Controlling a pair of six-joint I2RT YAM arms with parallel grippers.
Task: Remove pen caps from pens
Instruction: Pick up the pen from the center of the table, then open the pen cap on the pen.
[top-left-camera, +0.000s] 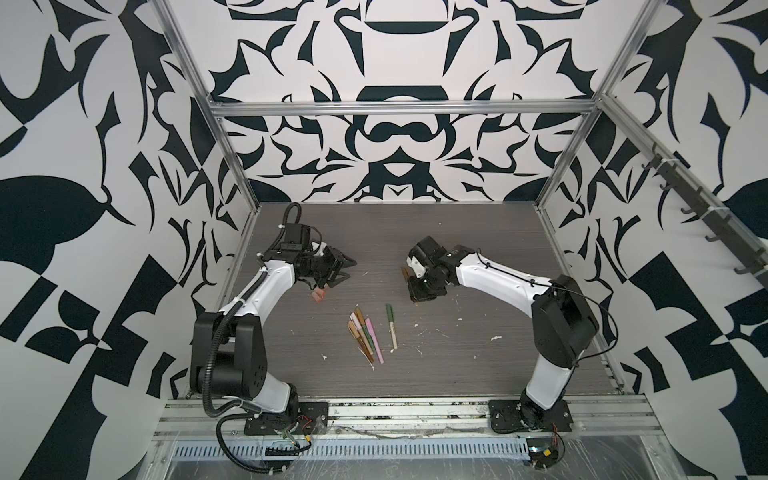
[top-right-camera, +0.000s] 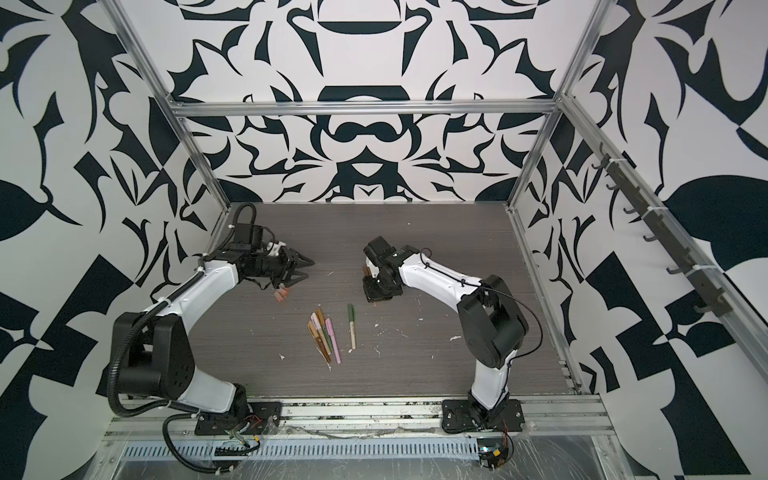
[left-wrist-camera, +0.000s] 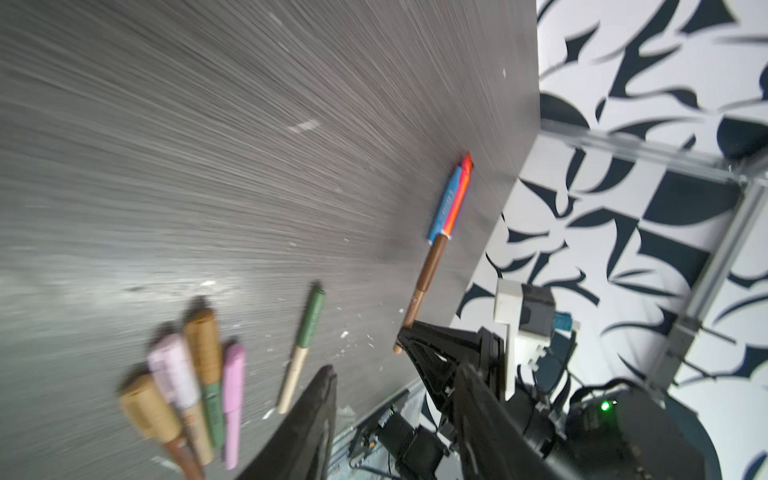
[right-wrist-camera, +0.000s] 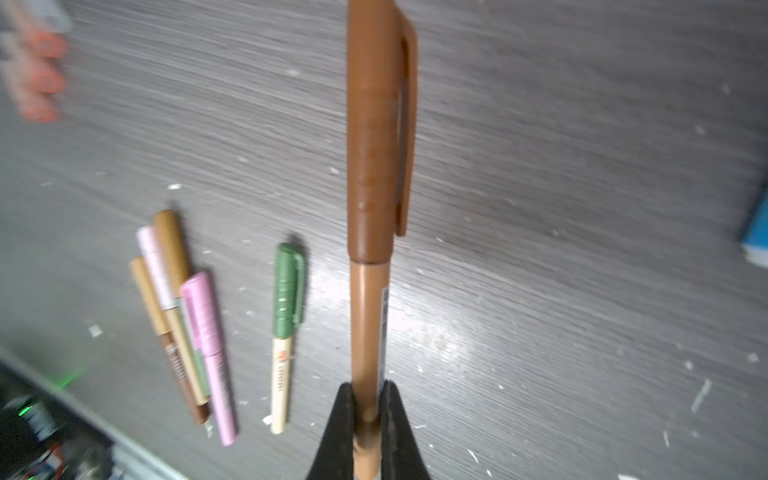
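Note:
My right gripper (right-wrist-camera: 368, 399) is shut on the barrel of a brown pen (right-wrist-camera: 368, 316) whose brown pen cap (right-wrist-camera: 372, 124) is still on. In both top views it hangs over the table's middle right (top-left-camera: 409, 276). My left gripper (top-left-camera: 349, 271) stands open and empty, to the left of it. Just below it lie a few salmon pen caps (top-left-camera: 319, 295). The left wrist view shows the held brown pen (left-wrist-camera: 424, 286) beyond my open left gripper (left-wrist-camera: 397, 365). A cluster of capped pens (top-left-camera: 363, 334) and a green-capped pen (top-left-camera: 391, 326) lie at the centre.
A blue and an orange pen (left-wrist-camera: 451, 199) lie together just right of the table's middle, hidden by the right arm in both top views. White flecks (top-left-camera: 494, 337) dot the grey table (top-left-camera: 478, 365). Patterned walls and metal posts close it in.

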